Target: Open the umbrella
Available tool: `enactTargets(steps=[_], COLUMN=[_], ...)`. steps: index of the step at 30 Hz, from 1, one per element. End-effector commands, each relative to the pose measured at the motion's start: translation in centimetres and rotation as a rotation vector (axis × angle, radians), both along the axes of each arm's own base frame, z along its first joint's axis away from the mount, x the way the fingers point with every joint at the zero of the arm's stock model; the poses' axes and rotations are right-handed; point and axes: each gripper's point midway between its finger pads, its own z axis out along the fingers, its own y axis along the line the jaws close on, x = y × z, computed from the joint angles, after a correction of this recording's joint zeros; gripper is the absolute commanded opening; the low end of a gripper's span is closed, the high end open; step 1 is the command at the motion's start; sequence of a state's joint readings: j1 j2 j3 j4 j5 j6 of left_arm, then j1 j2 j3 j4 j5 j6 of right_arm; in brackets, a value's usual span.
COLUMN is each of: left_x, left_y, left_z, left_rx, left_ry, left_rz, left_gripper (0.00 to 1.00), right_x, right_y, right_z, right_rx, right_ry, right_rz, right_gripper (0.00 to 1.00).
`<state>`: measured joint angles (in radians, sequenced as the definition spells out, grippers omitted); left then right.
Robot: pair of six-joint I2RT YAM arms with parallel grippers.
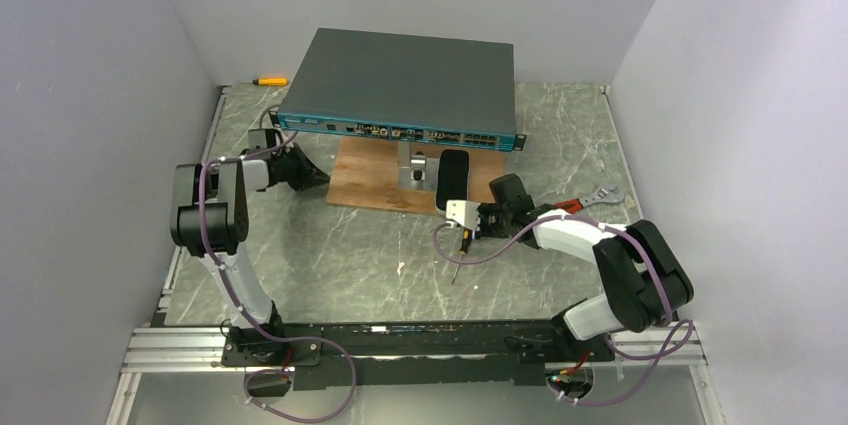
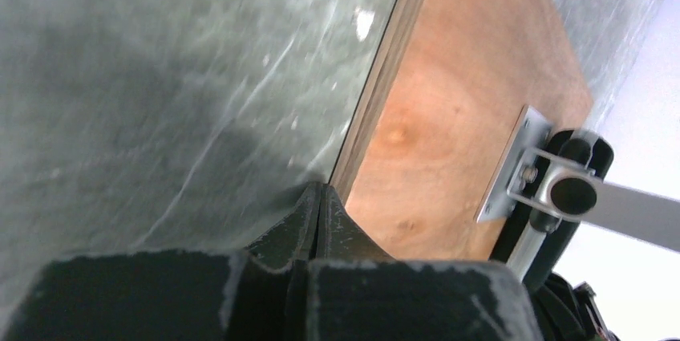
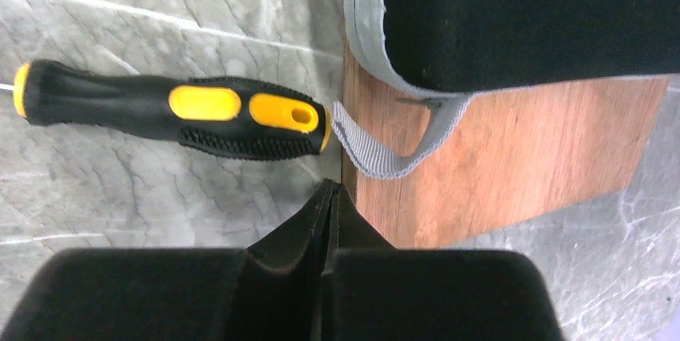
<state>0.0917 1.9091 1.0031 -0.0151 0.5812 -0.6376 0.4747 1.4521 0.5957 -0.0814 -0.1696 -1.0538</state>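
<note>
The umbrella (image 1: 452,177) lies packed on the wooden board (image 1: 370,183), a short black oblong with a pale rim. In the right wrist view the umbrella (image 3: 529,12) fills the upper right, and its grey strap loop (image 3: 393,163) hangs over the board's edge. My right gripper (image 1: 470,219) (image 3: 331,186) is shut and empty, its tips just short of that strap. My left gripper (image 1: 318,179) (image 2: 321,188) is shut too, with nothing in it, at the board's left edge. A dark rounded shape (image 2: 589,148) behind a metal bracket may be the umbrella.
A dark-grey network switch (image 1: 400,85) stands over the board (image 2: 449,92) (image 3: 513,148) on a metal bracket (image 1: 412,173) (image 2: 513,168). A black-and-yellow screwdriver (image 3: 176,112) (image 1: 457,263) lies beside my right gripper. A wrench (image 1: 592,199) lies at the right, an orange screwdriver (image 1: 270,80) at the back left.
</note>
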Motion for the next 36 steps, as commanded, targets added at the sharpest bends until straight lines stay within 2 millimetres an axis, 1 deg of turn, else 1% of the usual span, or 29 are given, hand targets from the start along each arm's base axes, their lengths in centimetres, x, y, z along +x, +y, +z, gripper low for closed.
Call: enactTargets(steps=[1,5,9,13,19,22,24,25,27,28,29,30,32,34,36], left_x=[-3.7,-2.5,-2.1,-2.0,-2.3,-2.4,-2.2,-1.9,-0.9,-0.3,0.2,0.7,0.9,0.4,-1.1], left_y=[-13.6,-16.4,-19.1,-21.2,-23.7,-24.9,-24.9,-24.4,-22.4,-20.9,-19.2,-17.4,-13.8,-11.1,-9.4], left_z=[0.8,0.7,0.7,0.5,0.3,0.7,1.1,1.4,2.1,2.9,3.0,3.4,3.6,3.7,3.8], left_rx=[-0.242,-0.312,-0.371,-0.412,-0.456,-0.489,-0.505,-0.504,-0.498,-0.492,-0.475,-0.458,-0.425,-0.404,-0.401], left_ry=[0.048,0.044,0.039,0.046,0.052,0.046,0.035,0.023,-0.009,-0.035,-0.041,-0.051,-0.059,-0.059,-0.021], left_rz=[-0.311,-0.333,-0.374,-0.402,-0.445,-0.448,-0.443,-0.430,-0.376,-0.347,-0.315,-0.285,-0.229,-0.196,-0.181], left_gripper=[0.00,0.00,0.00,0.00,0.00,0.00,0.00,0.00,0.00,0.00,0.00,0.00,0.00,0.00,0.00], right_x=[3.0,4.0,4.9,4.8,3.8,3.9,4.2,4.5,4.9,5.0,4.9,4.5,3.3,2.2,1.2], right_y=[-6.1,-9.0,-10.7,-10.5,-10.5,-10.6,-10.7,-10.6,-10.7,-10.7,-10.7,-10.8,-10.8,-10.6,-9.9], right_z=[0.3,0.3,0.5,0.6,0.9,1.0,1.1,1.2,1.6,2.0,2.3,2.6,3.0,3.4,3.7], right_rx=[-0.155,-0.179,-0.193,-0.169,-0.160,-0.155,-0.143,-0.138,-0.130,-0.123,-0.116,-0.112,-0.108,-0.095,-0.088], right_ry=[-0.078,-0.081,-0.082,-0.071,-0.065,-0.063,-0.060,-0.058,-0.055,-0.058,-0.060,-0.060,-0.046,-0.029,-0.021], right_rz=[-0.179,-0.230,-0.265,-0.250,-0.243,-0.268,-0.298,-0.314,-0.344,-0.355,-0.359,-0.358,-0.350,-0.338,-0.318], right_gripper=[0.00,0.00,0.00,0.00,0.00,0.00,0.00,0.00,0.00,0.00,0.00,0.00,0.00,0.00,0.00])
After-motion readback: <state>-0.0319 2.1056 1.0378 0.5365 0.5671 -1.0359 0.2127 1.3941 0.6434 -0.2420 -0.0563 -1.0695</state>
